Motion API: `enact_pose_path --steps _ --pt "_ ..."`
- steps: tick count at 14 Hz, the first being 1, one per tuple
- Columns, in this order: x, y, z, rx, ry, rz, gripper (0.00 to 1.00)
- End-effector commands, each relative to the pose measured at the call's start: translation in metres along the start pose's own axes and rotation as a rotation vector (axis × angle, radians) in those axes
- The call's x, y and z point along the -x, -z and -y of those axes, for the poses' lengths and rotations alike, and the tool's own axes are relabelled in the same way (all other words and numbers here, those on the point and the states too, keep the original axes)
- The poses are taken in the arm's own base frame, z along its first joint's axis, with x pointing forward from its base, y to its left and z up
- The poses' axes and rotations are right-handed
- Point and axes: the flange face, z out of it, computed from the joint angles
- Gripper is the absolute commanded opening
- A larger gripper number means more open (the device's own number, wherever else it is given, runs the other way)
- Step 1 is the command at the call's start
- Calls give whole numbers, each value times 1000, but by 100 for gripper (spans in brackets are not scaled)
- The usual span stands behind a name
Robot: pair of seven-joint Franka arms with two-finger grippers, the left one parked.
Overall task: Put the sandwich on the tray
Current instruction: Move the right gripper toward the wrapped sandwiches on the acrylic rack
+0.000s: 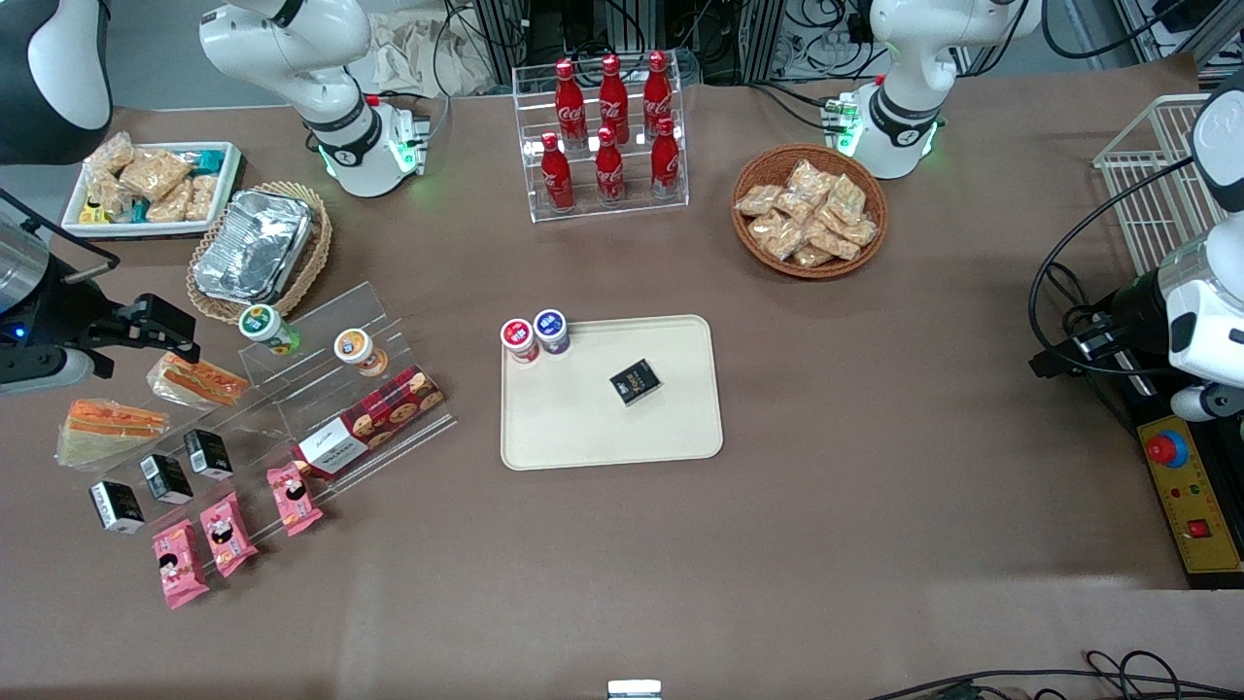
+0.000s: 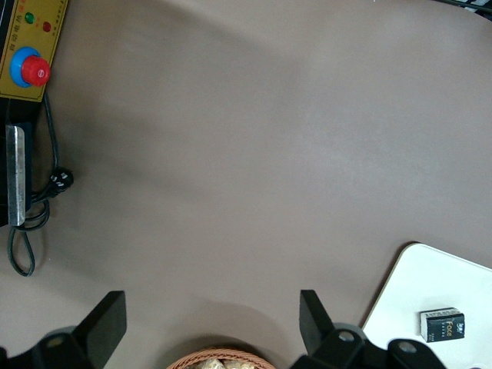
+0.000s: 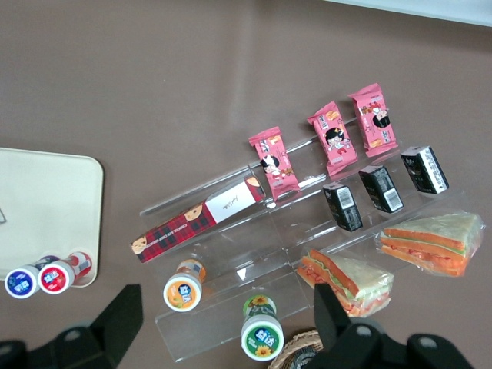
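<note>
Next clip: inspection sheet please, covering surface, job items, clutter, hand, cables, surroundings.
Surface: brown table.
Job's things: pale-bread wrapped wedge sandwich on the clear acrylic stand at the working arm's end; cream rectangular tray mid-table, holding a small black box and two capped cups.
Clutter: tan-bread sandwich, pink snack packs, clear acrylic stand, red cola bottles, wicker basket of snacks.
Hand: the right arm's hand hangs open above the acrylic stand, holding nothing.
Cables: black cables at the parked arm's end.
Surroundings: white wire basket.
</note>
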Motion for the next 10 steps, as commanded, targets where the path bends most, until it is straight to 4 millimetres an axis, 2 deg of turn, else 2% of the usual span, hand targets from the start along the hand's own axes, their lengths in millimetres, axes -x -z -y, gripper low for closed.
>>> enact_pose_path --steps 1,8,10 --pt "2 1 -2 -5 -32 14 99" --pt "7 -4 -7 -5 -59 45 99" --pt "12 0 2 -7 -126 65 99"
